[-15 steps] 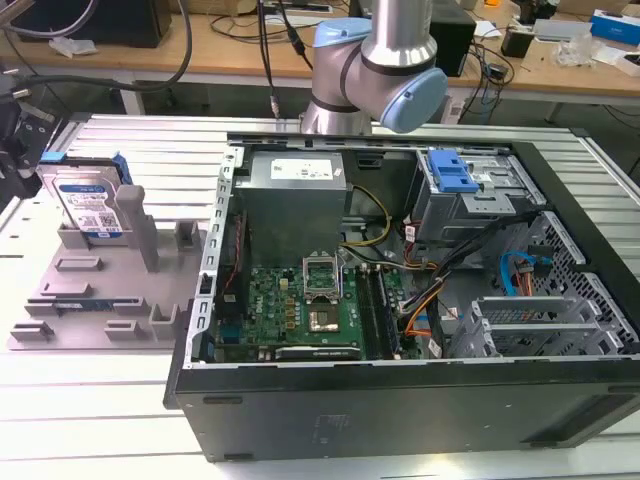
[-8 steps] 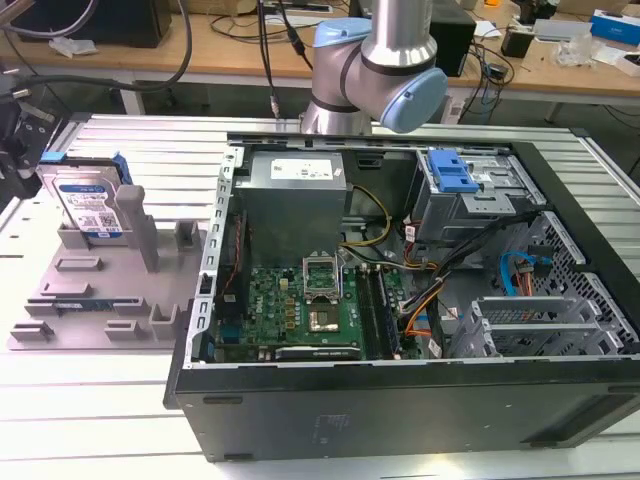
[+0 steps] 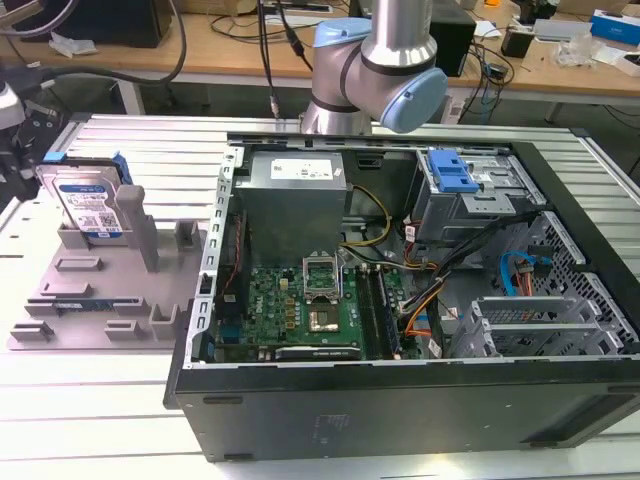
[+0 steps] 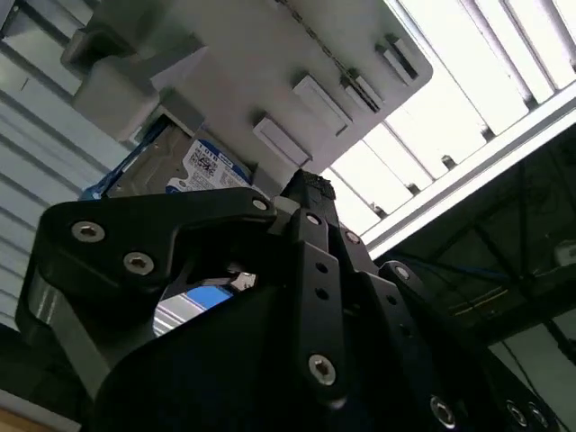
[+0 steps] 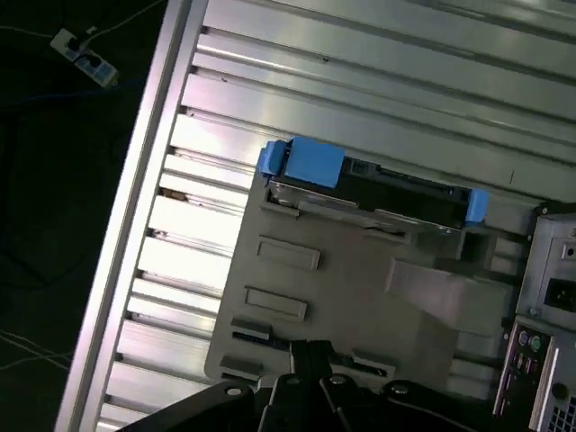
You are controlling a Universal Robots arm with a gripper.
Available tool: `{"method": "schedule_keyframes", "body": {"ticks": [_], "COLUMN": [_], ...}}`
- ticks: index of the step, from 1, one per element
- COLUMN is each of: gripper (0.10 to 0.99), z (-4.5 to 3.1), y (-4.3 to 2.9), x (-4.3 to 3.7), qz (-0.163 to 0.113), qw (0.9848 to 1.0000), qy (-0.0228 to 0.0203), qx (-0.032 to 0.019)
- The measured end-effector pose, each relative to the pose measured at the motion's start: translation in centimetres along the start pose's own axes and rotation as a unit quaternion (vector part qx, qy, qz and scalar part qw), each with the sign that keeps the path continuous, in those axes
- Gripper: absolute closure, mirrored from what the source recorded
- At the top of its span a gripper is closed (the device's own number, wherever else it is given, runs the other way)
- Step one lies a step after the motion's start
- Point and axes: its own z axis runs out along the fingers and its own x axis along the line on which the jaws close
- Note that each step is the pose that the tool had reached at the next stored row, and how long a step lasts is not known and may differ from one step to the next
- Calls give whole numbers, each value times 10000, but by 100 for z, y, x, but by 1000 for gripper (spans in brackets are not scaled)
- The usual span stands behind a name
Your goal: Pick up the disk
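Disk [image 3: 88,205] stands on edge, upright, in a slot of a grey plastic holder [image 3: 90,300] at the exterior view's left. Label side, white and blue, faces the camera. Blue rails run along both narrow sides. Holder lies flat on the ribbed metal table [image 3: 90,410], just beside the open computer case [image 3: 400,400].

In the first wrist view the disk [image 5: 387,193] is seen edge-on, a dark strip with blue ends, seated along the holder's [image 5: 360,297] far side. The gripper [image 5: 309,346] sits over the holder's opposite edge, well apart from the disk. Its two fingers lie pressed together, clenched, nothing between them.

In the second wrist view the gripper [image 4: 310,184] tip is near the holder's [image 4: 234,54] flat base, and the disk's [image 4: 193,166] label shows beyond the black linkage. No contact with the disk.

Inside the case: grey power supply [image 3: 295,195] toward the back, green circuit board [image 3: 300,310] below it, blue latch [image 3: 450,172] on the drive bay at the exterior view's right. The arm [image 3: 375,50], silver with pale blue caps, rises behind the case.
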Motion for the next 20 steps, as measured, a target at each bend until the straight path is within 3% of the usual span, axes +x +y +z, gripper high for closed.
{"method": "schedule_keyframes", "body": {"ticks": [3,7,9,10,11,12,13,14,15,16,17,19,20], "gripper": [980,980,980,918,851,851,729,729,671,604,604,604,604], "z": [14,21,24,27,29,30,32,34,35,36,39,41,42], "y": [-1,-1,-1,-1,-1,-1,-1,-2,-2,-2,-2,-2,-2], "x": [0,0,0,0,0,0,0,0,0,0,0,0,0], "qz": [-602,-982,-1187,-1385,-1495,-1584,-1732,-1882,-1970,-2106,-2324,-2650,-2834], "qw": [9982,9952,9929,9904,9888,9874,9849,9821,9804,9775,9726,9642,9590], "qy": [21,34,41,48,52,55,59,65,68,72,80,91,97], "qx": [1,2,3,3,4,4,4,5,5,5,6,6,7]}}
